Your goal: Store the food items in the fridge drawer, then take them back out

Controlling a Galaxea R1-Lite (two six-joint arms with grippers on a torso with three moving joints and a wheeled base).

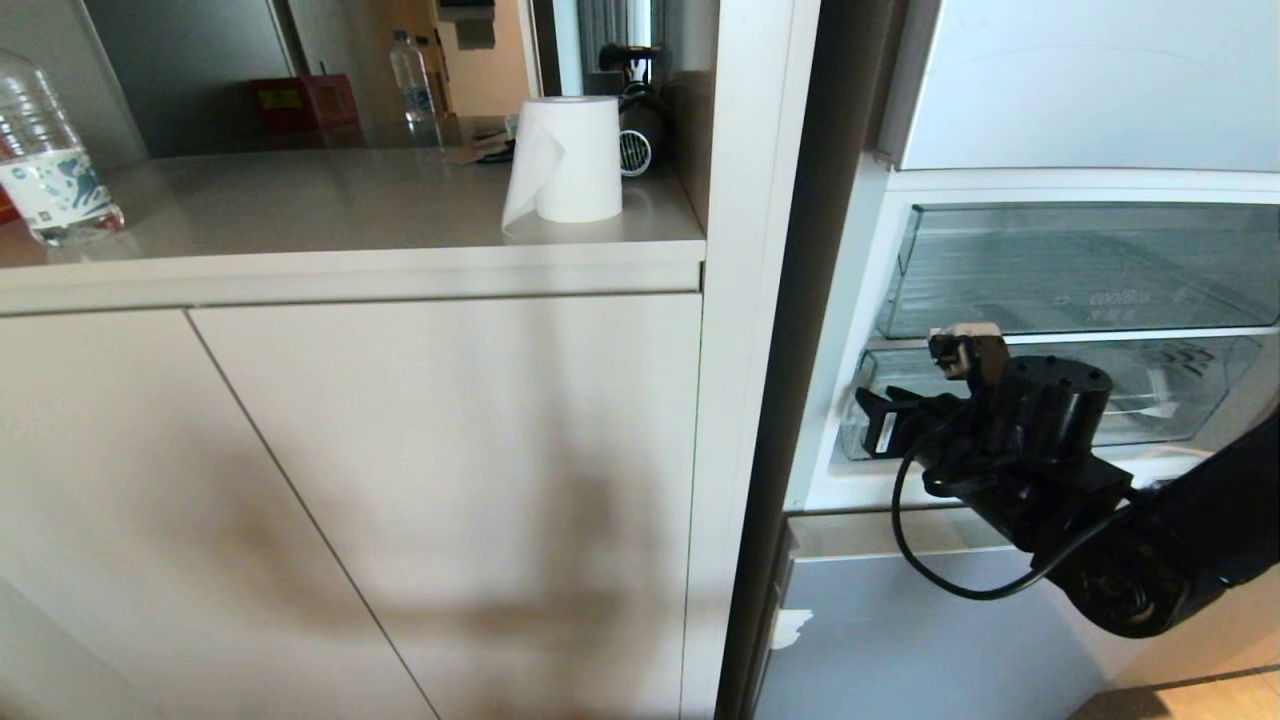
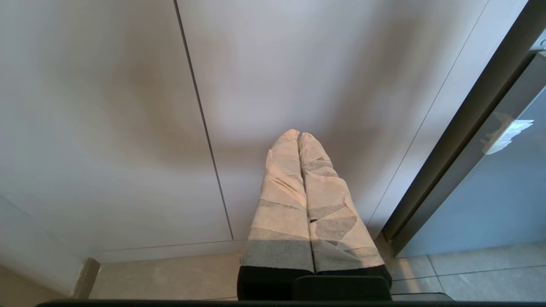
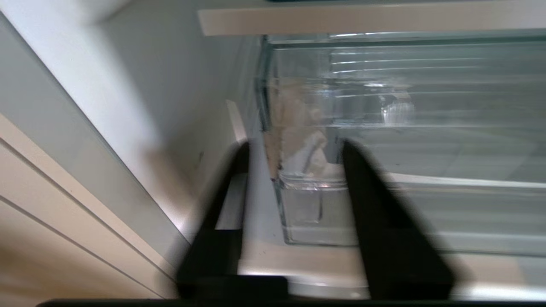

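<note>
No food items show in any view. The fridge drawer (image 1: 1080, 270), clear with a ribbed floor, sits pushed in on the upper level of the open fridge; the drawer below it shows in the right wrist view. My right gripper (image 1: 872, 420) is at the left front corner of the lower clear drawer (image 1: 1150, 400). It (image 3: 294, 147) is open, and that drawer's front corner (image 3: 303, 204) stands between the black fingers (image 3: 362, 179). My left gripper (image 2: 298, 135) is shut and empty, its taped fingers pointing at the cabinet doors.
A beige cabinet (image 1: 400, 480) with a countertop stands left of the fridge, carrying a paper roll (image 1: 570, 160) and a water bottle (image 1: 45, 160). The fridge's white frame (image 1: 760, 300) is just left of my right gripper. A grey lower door (image 1: 900, 640) lies below.
</note>
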